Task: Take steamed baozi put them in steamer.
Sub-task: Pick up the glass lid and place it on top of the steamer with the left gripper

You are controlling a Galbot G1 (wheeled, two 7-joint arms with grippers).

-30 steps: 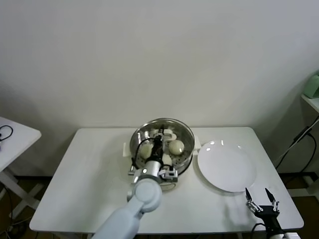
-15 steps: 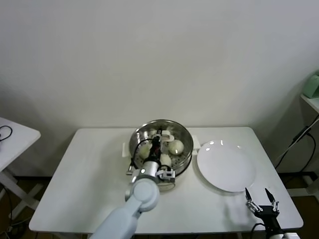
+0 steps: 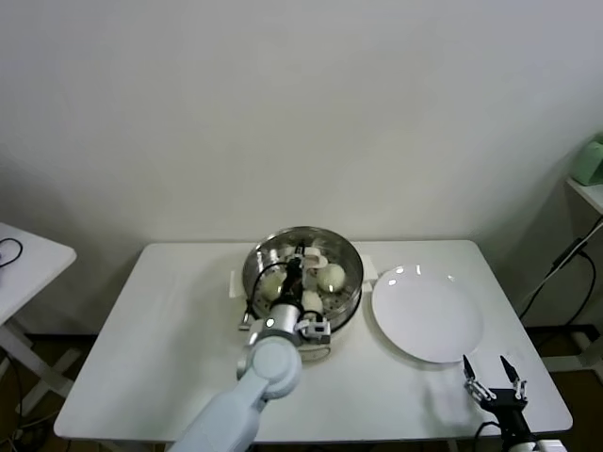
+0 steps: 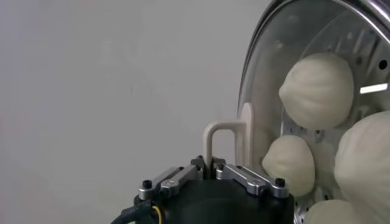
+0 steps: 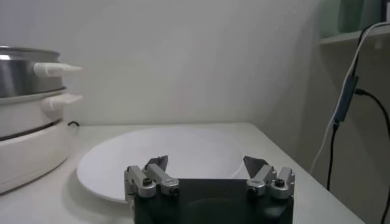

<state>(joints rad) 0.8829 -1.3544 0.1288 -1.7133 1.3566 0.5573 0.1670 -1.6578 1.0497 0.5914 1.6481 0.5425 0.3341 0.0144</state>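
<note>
The steamer (image 3: 350, 294) stands at the middle of the table, with four steamed baozi (image 3: 331, 276) showing inside it. A round glass lid (image 4: 263, 67) lies over its opening. My left gripper (image 3: 299, 267) reaches in from the near side. It is shut on the lid's white handle (image 4: 224, 135), which stands up between the jaws of the left gripper (image 4: 210, 165). Through the glass the baozi (image 4: 317, 88) lie on the perforated tray. My right gripper (image 3: 493, 375) hangs open and empty at the table's front right corner.
A flat white plate (image 3: 429, 315) lies bare to the right of the steamer, just beyond the right gripper (image 5: 207, 163). In the right wrist view the plate (image 5: 177, 152) and the steamer's side (image 5: 24, 79) show. A side table (image 3: 24, 259) stands at the far left.
My left arm has sunk slightly with the lid's handle still in its grip. The right arm has not moved.
</note>
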